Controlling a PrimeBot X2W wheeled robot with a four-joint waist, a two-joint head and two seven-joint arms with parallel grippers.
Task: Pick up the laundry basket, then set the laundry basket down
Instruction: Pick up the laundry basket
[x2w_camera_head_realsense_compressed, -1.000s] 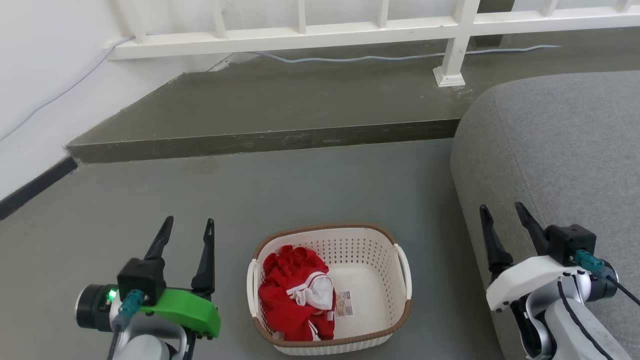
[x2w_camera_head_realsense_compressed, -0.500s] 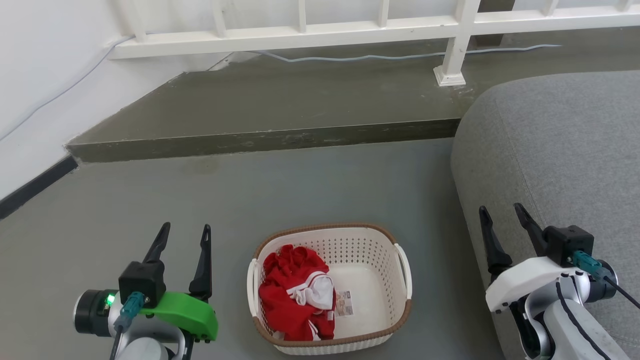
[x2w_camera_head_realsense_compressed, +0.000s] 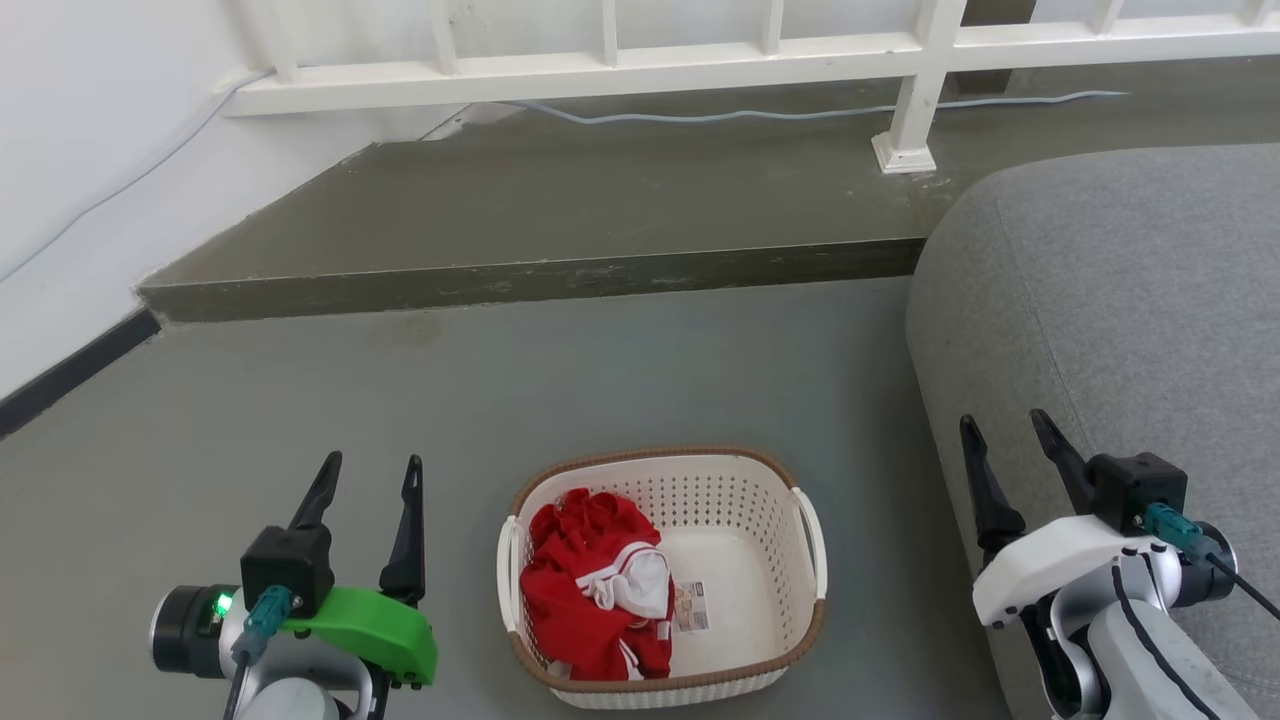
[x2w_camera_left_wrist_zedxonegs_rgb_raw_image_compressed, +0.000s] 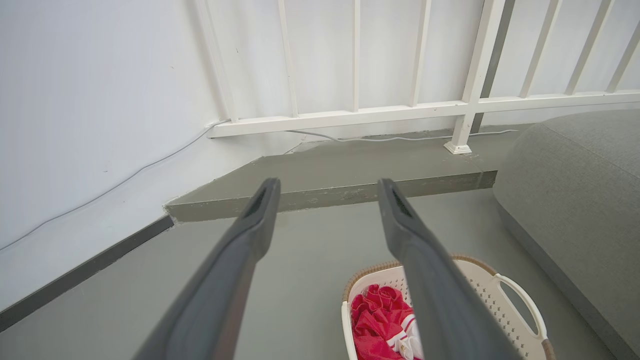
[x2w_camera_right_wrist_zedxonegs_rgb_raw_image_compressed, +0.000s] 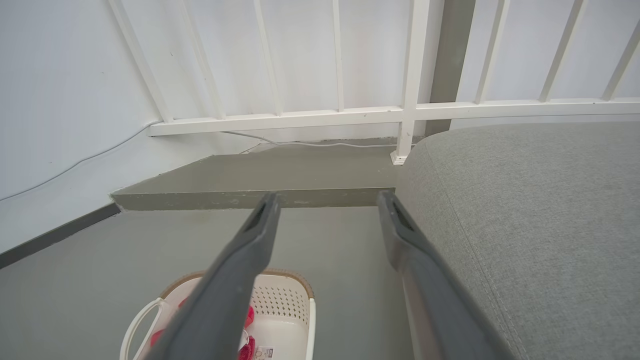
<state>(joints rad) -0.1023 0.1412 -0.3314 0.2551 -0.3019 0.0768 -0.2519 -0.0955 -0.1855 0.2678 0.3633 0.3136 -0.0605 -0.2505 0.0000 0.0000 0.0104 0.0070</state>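
**Basket on the floor, pick-up not begun**

The laundry basket (x2w_camera_head_realsense_compressed: 720, 500) sits flat on the grey floor (x2w_camera_head_realsense_compressed: 600, 370); all places below are taken from it.

- The left gripper (x2w_camera_head_realsense_compressed: 374, 458) hangs left of the basket, well apart from the left handle (x2w_camera_head_realsense_compressed: 507, 560). Its fingers are spread with nothing between them.
- The right gripper (x2w_camera_head_realsense_compressed: 1001, 417) is right of the basket, well apart from the right handle (x2w_camera_head_realsense_compressed: 812, 535). Its fingers are likewise spread and empty, in front of the grey sofa (x2w_camera_head_realsense_compressed: 1120, 300) that flanks the basket on that side.
- Both pairs of fingers point past the basket's far side, toward the raised step (x2w_camera_head_realsense_compressed: 540, 220) and the white railing (x2w_camera_head_realsense_compressed: 600, 70) beyond it.
- Inside the basket, a red garment (x2w_camera_head_realsense_compressed: 590, 600) with white trim is bunched in the left half. A small label (x2w_camera_head_realsense_compressed: 690, 607) lies on the bare bottom just right of it.

Progress, as I judge it: nothing is done. Neither gripper touches the rim or a handle, and the basket is not lifted. Everything is left: the approach to the handles, the closing, the lift and the set-down.

Hard to make out:
- The label's print is too small to read.
- Whatever lies under the garment is hidden.
- In the left wrist view a finger crosses the basket, and the bottom edge cuts off its near part.
- In the right wrist view a finger covers the basket's middle.
- I cannot tell how high either gripper stands above the basket's rim.
- In the head view both arms run off the bottom edge just behind the wrists.
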